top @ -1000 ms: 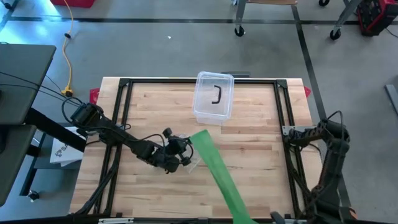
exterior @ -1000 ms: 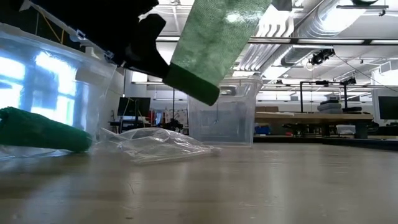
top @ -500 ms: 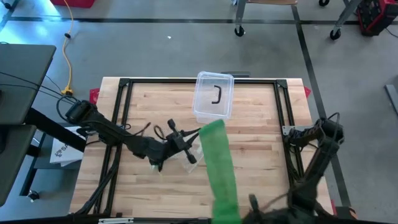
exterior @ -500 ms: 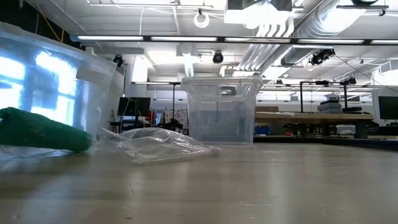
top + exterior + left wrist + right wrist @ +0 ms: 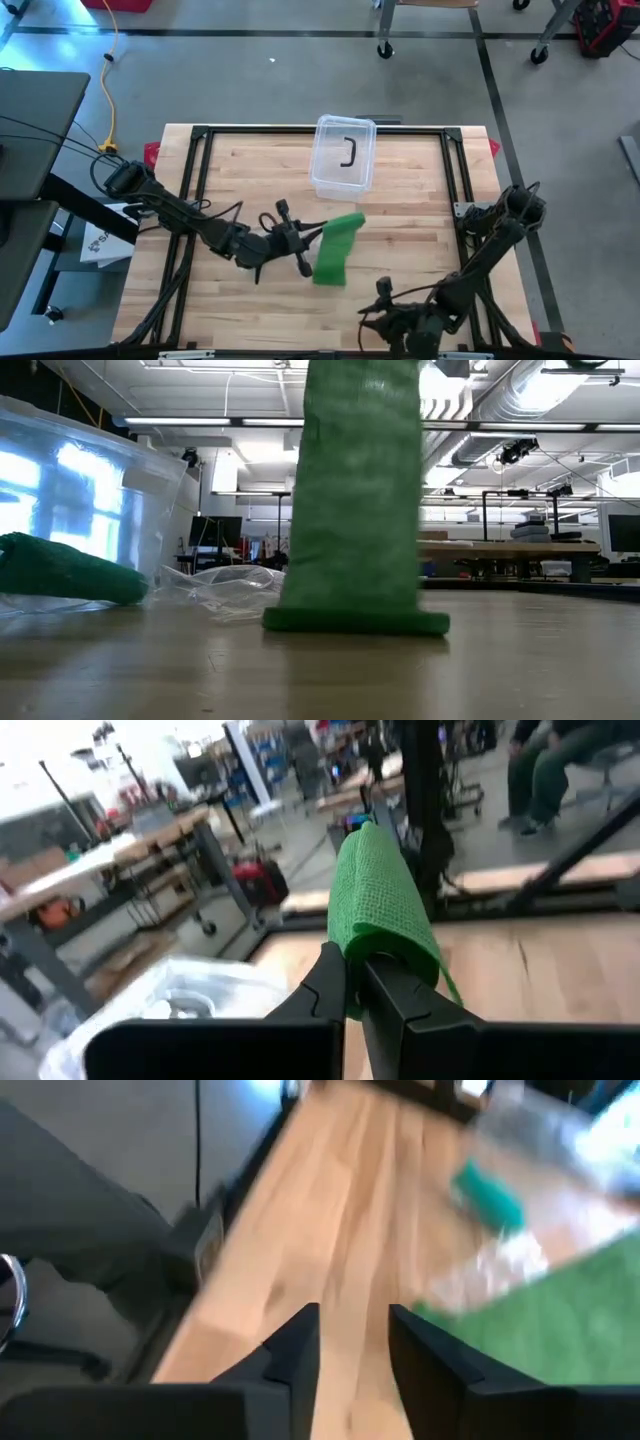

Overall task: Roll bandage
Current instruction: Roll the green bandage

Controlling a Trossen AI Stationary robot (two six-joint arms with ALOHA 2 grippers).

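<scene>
your left gripper sits over the middle of the table, pinched tight on the top end of the green bandage, and in the left wrist view you can see the fabric folded over and caught between the two dark fingers. the strip hangs down from there and in the low view its free end meets the wood in a rolled-up tube. just past it stands the clear plastic box with a dark hook-shaped item inside. your right gripper is low near the front edge, well apart from the bandage, fingers set a narrow gap apart with nothing between them. a second green roll lies beside crumpled clear wrapping.
</scene>
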